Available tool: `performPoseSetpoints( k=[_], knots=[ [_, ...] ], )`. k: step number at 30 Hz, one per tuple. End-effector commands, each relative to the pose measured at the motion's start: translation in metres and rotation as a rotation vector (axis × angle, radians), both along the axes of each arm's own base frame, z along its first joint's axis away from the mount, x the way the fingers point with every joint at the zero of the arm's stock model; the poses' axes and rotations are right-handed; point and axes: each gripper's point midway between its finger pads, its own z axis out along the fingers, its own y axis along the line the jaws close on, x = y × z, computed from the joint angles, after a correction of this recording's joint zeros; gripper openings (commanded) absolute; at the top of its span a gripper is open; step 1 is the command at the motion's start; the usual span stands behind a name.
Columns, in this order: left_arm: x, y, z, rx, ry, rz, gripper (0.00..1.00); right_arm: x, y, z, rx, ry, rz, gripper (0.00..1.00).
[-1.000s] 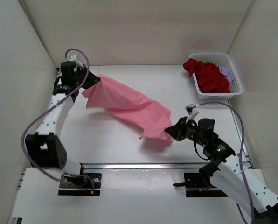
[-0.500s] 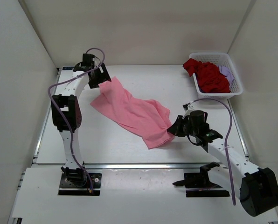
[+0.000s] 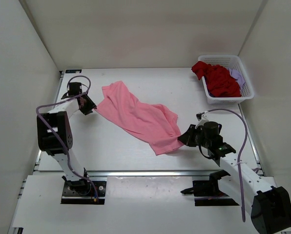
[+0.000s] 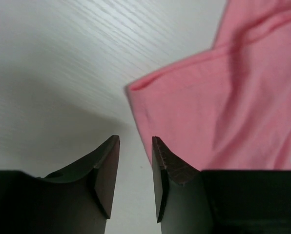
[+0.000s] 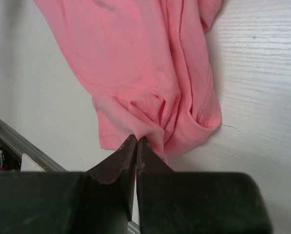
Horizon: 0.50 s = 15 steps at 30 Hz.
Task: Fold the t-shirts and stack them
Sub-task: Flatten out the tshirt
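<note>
Pink t-shirt (image 3: pixel 138 117) lies crumpled in a diagonal strip on the desk (image 3: pixel 111 146), well left of the white mesh basket (image 3: pixel 248 87).
Dark red t-shirt (image 3: pixel 218 80) and lavender t-shirt (image 3: pixel 237 75) sit in that basket. Right gripper (image 3: pixel 183 139) is pinched tight on the pink hem at the end nearer the basket. Left gripper (image 4: pixel 135 141) sits at the end farthest from it, partly parted, holding nothing.

We log one pink t-shirt (image 3: pixel 138 117), plain, no print. Dark red t-shirt (image 3: pixel 219 80) and lavender t-shirt (image 3: pixel 237 75), both plain too. Basket (image 3: pixel 231 99) is white mesh. Table (image 3: pixel 150 85) is white with faint wood-grain streaks. Walls (image 3: pixel 135 34) off-white. Left arm (image 3: pixel 70 158) and right arm (image 3: pixel 243 178) are white with black joints and purple cables (image 3: pixel 246 137).
</note>
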Motion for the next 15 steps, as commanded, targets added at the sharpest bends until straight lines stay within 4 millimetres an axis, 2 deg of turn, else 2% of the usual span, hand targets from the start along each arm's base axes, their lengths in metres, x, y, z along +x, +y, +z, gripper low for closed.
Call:
performPoseSetpoints(
  k=[1, 4, 5, 6, 8, 10, 12, 15],
  knots=[
    [0.015, 0.004, -0.009, -0.046, -0.046, 0.078, 0.43, 0.002, 0.009, 0.015, 0.034, -0.058, 0.025, 0.00],
    [0.025, 0.010, -0.011, -0.053, -0.075, 0.133, 0.48, -0.001, 0.010, 0.012, 0.034, -0.050, 0.038, 0.00],
    [0.029, 0.015, -0.009, -0.059, -0.091, 0.152, 0.53, 0.002, 0.011, 0.016, 0.046, -0.072, 0.039, 0.00],
    [0.032, 0.008, -0.010, -0.078, -0.093, 0.142, 0.55, 0.001, 0.013, 0.015, 0.048, -0.069, 0.046, 0.00],
    [0.034, 0.008, -0.022, -0.081, -0.066, 0.146, 0.54, 0.000, 0.012, 0.009, 0.039, -0.057, 0.044, 0.00],
    [0.040, 0.006, -0.022, -0.077, -0.067, 0.142, 0.55, 0.002, 0.013, 0.014, 0.051, -0.061, 0.041, 0.00],
    [0.044, 0.005, -0.025, -0.077, -0.069, 0.136, 0.50, 0.004, 0.012, 0.016, 0.054, -0.069, 0.037, 0.00],
    [0.046, 0.002, -0.033, -0.133, -0.060, 0.141, 0.37, 0.006, 0.010, 0.017, 0.047, -0.073, 0.028, 0.00]
  ],
)
